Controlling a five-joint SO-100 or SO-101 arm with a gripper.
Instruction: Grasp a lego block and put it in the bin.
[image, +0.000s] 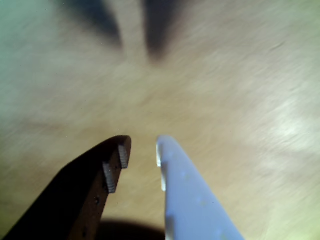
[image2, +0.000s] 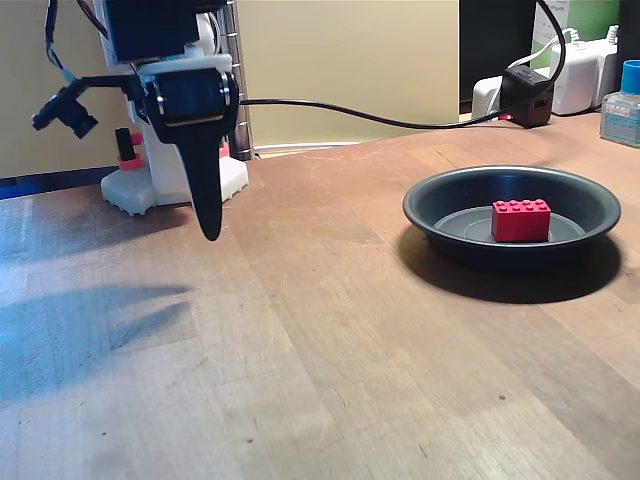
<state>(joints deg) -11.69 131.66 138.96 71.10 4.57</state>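
Overhead, the gripper (image2: 209, 232) hangs with fingers slightly parted, holding nothing, well apart from the bin (image2: 430, 205) containing the lego block (image2: 520, 220).

In the fixed view, the lego block (image2: 521, 220) lies inside the bin (image2: 430, 205), which sits on the table (image2: 320, 380) at the right. The gripper (image2: 209, 232) hangs above the table at the left, well apart from the bin. A cable (image2: 380, 122) runs behind both.

A worn brown wooden surface (image2: 330, 340) meets a plain beige wall (image2: 350, 60); bluish light falls across the surface's left side in the fixed view.
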